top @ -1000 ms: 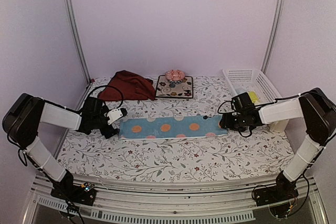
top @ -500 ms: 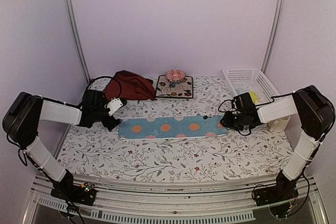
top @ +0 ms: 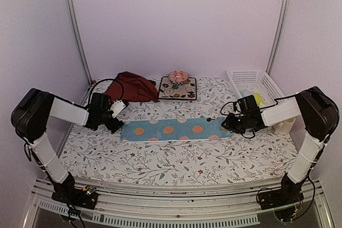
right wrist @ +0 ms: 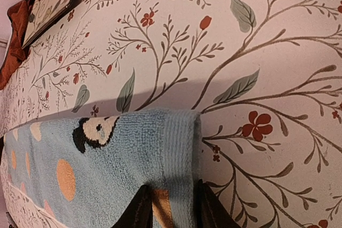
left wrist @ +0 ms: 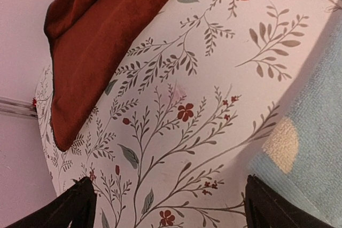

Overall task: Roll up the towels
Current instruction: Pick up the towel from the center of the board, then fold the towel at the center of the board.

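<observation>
Risk first: only the hem at the right end of the blue towel (top: 176,130) is caught between the right fingers (right wrist: 138,209). These are drawn narrow, with cloth pinched between them at the bottom of the right wrist view. With so shallow a bite the hem could be lost once it is lifted. The floral covering (right wrist: 256,68) could also be nipped together with it, since the fingertips sit low against the desk (top: 176,169). The left end is not held down, so the whole strip may be dragged sideways instead of being rolled. A loose or skewed roll is likely if the first turn is not started square.

The left fingers (left wrist: 75,209) are spread wide and empty, just past the towel's left end, over bare covering.

The blue towel is laid flat as a long strip across the middle of the top view, unrolled. It is light blue terry with pale orange dots and a small mouse print near the right end. The red towel (top: 131,86) is heaped at upper left, well apart. Something yellow, probably the yellow towel (top: 258,99), is seen in the basket (top: 240,73) at upper right.
</observation>
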You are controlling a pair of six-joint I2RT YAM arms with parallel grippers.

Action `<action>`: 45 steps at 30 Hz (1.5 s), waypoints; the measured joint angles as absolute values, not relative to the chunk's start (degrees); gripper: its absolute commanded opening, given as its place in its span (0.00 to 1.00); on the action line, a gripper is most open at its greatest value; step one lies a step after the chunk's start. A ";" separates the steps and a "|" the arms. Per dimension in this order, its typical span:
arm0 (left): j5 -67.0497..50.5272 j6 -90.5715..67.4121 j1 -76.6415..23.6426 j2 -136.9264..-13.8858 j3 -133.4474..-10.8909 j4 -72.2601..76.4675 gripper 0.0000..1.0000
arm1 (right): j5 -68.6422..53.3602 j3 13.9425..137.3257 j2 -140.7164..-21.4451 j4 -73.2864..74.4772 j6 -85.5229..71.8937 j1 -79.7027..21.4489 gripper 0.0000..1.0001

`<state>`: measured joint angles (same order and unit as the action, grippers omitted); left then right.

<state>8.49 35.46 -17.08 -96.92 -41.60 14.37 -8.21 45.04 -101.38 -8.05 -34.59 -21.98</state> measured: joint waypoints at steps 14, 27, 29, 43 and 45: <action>14.24 34.81 -16.69 -101.97 -44.91 17.34 0.97 | -10.22 45.04 -102.21 -8.10 -34.72 -21.96 0.02; 13.56 32.58 -16.21 -99.11 -42.50 17.87 0.97 | -6.44 45.04 -96.44 -0.97 -33.61 -22.00 0.02; 13.50 32.40 -16.19 -98.59 -41.98 17.96 0.97 | -5.37 45.17 -93.21 1.15 -33.01 -22.00 0.02; 13.13 31.33 -16.08 -96.97 -40.82 18.26 0.97 | -2.55 56.18 -83.61 12.95 -27.62 -24.56 0.02; 13.15 31.22 -16.01 -96.97 -40.82 18.39 0.97 | -2.85 59.81 -85.30 13.91 -27.07 -26.72 0.02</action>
